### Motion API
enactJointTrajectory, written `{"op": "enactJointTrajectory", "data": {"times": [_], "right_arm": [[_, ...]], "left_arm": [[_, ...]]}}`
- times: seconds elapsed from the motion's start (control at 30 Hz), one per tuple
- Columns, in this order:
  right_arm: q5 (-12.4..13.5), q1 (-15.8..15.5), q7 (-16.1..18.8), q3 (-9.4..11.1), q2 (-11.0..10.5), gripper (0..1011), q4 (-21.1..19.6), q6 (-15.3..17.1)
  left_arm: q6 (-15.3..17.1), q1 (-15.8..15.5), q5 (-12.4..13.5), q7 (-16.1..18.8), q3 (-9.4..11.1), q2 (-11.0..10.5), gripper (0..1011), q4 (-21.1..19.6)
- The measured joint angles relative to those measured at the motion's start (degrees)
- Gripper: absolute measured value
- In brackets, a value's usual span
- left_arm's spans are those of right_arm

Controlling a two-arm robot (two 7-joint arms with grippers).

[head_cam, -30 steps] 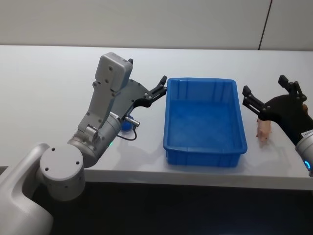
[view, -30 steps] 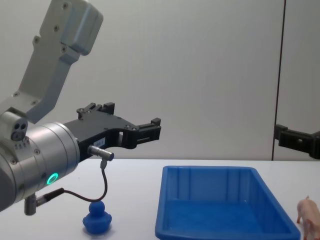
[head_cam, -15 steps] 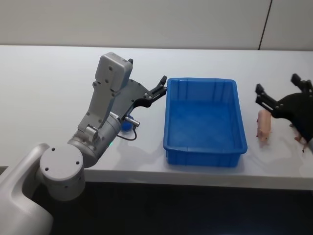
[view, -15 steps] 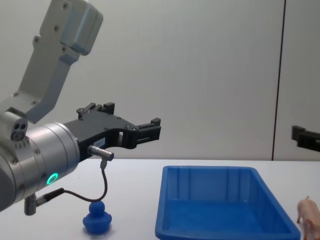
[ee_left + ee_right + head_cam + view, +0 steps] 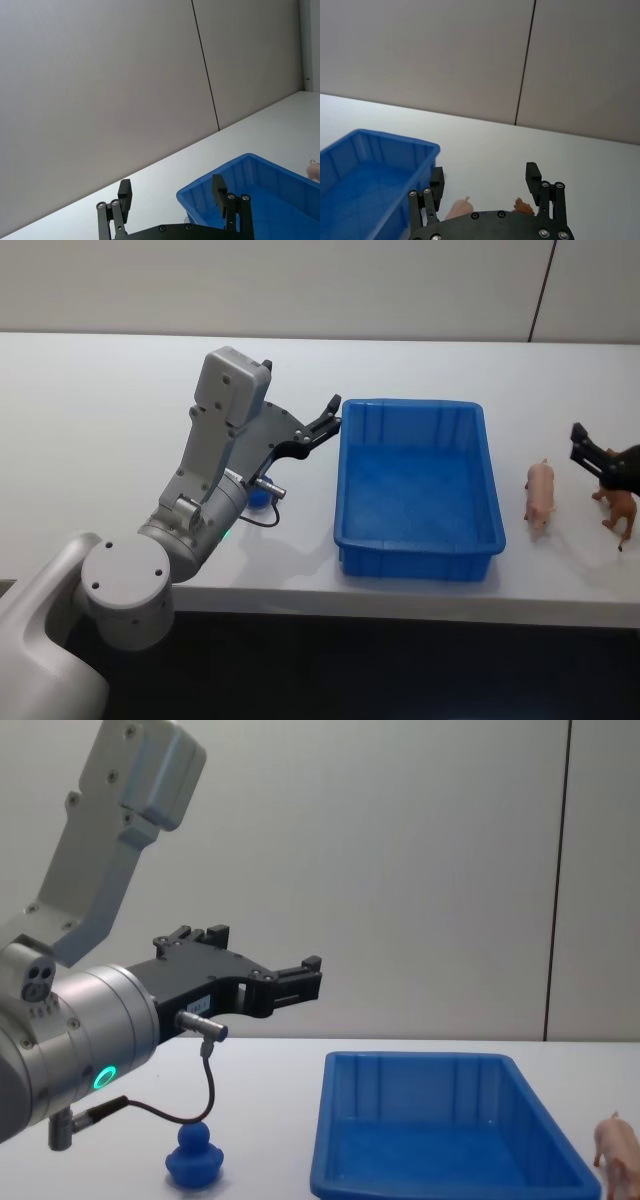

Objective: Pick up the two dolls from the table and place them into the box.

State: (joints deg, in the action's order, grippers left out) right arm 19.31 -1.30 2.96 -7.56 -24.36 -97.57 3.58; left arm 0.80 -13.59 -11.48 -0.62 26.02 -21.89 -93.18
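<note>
Head view, nothing done: yet to move pig [image 5: 540, 496] and brown animal [image 5: 622, 508] from table [image 5: 100, 390] into empty box [image 5: 415, 562]; left end effector [image 5: 330, 414] and right end effector [image 5: 485, 175] spread wide, gripping nothing.

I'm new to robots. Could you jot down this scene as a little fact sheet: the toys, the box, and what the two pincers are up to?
box: blue, mid-table, no toys inside yet
pig: pink, on the table just right of the box
brown animal: on the table, right of the pig
duck: blue, on the table left of the box
left pincer: open, raised near the box's far left corner
right pincer: open, above the brown animal
</note>
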Motion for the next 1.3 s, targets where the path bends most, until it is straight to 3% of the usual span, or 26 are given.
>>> {"op": "enactJointTrajectory", "data": {"times": [0.63, 1.3], "right_arm": [[1.6, -1.7, -1.0, 1.7, -1.5, 1004, 2.7, 6.5], [2.4, -0.9, -1.3, 1.6, -0.3, 1004, 7.4, 8.6]], "left_arm": [[0.0, 0.0, 0.0, 0.0, 0.0, 0.0, 1001, 0.0], [0.0, 0.0, 0.0, 0.0, 0.0, 0.0, 1001, 0.0]]}}
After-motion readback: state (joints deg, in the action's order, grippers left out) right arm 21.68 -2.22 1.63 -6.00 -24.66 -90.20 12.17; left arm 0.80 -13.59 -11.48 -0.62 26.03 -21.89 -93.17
